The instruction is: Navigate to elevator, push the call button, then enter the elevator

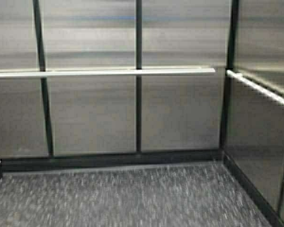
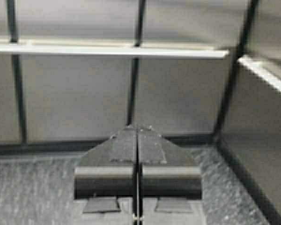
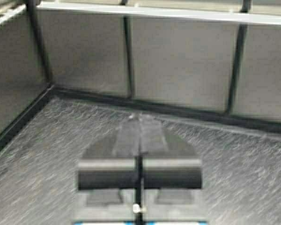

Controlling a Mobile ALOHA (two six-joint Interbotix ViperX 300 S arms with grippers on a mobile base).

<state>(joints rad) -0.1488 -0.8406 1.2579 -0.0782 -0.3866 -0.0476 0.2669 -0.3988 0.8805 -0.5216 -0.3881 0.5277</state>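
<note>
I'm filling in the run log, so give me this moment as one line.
stage: inside elevator, facing back wall | handrail ahead | left gripper shut, empty | right gripper shut, empty | call button: not in view

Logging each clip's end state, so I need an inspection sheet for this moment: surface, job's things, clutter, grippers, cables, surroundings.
Surface: dark speckled cabin floor, bare where it shows.
Job's things: the elevator cabin's brushed steel back wall panels fill the high view, with a pale tubular handrail across them and a second rail on the right side wall; the robot looks to be inside. Call button: not in view.
Clutter: nothing seen.
Grippers: left gripper shut, empty, held high over the floor; right gripper shut, empty, likewise.
Cables: nothing seen.
Surroundings: dark vertical seams and a dark baseboard between panels; doors not in view.
</note>
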